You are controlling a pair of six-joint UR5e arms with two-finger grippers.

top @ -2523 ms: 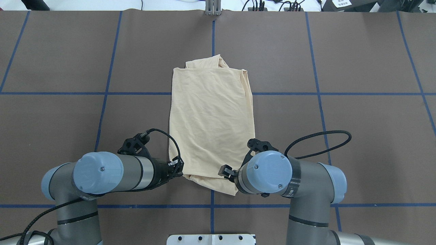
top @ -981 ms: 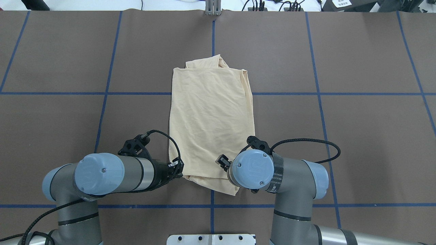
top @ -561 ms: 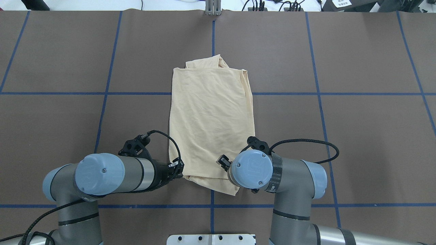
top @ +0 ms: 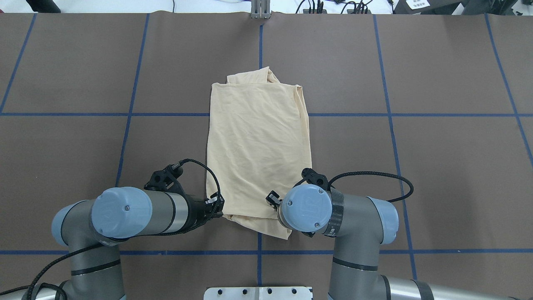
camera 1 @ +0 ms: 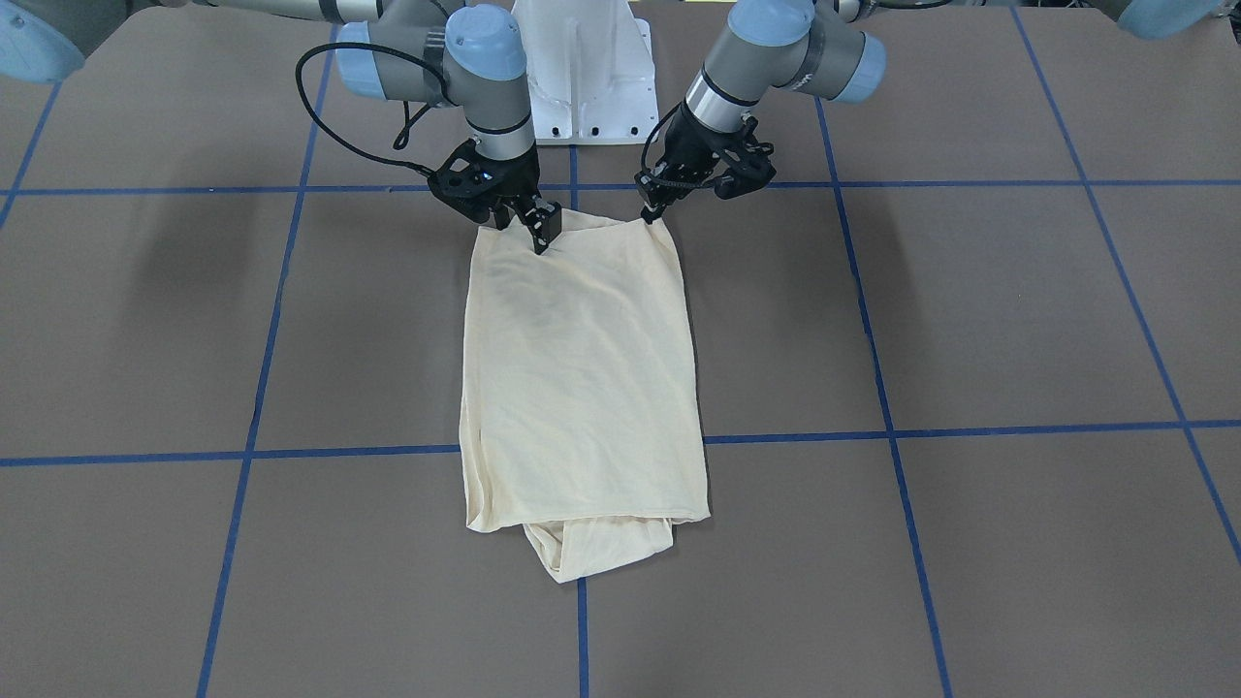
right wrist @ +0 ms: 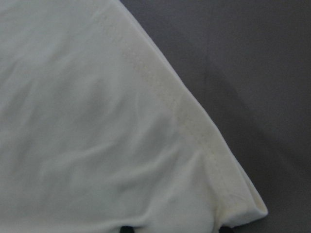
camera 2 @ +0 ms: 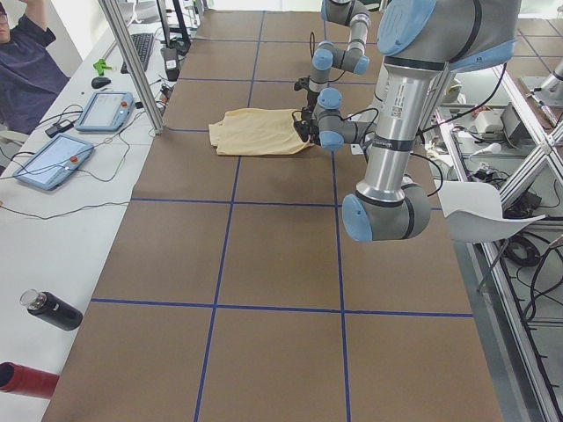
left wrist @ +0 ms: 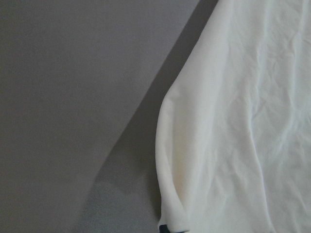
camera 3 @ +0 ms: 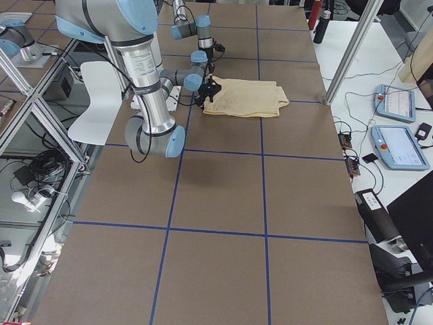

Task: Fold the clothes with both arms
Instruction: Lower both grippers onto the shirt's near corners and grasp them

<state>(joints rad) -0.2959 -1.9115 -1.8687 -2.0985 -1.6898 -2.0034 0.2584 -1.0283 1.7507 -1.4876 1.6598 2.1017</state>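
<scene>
Brown covering spreads over the whole table (top: 437,166), and blue tape lines (top: 387,114) mark it into a grid. Along the far side runs a white bench (camera 2: 53,229) with 2 tablets (camera 2: 104,111) on it and 1 person (camera 2: 26,53) at its end.

2 arms reach in from the near side, the left arm (top: 120,212) and the right arm (top: 308,208), with 1 white base (camera 1: 582,78) between them.

1 shirt (top: 258,141) lies flat in the middle of the table. It is folded into a long strip that runs from near to far, and a bunched piece pokes out at the far end.

The left gripper (camera 1: 648,211) is at the shirt's near left corner. Its jaws are closed on the cloth there, and the edge is lifted a little off the table. The right gripper (camera 1: 541,236) is down on the near edge, a little inside the right corner. The hem lies across its fingers, and they are still apart.
</scene>
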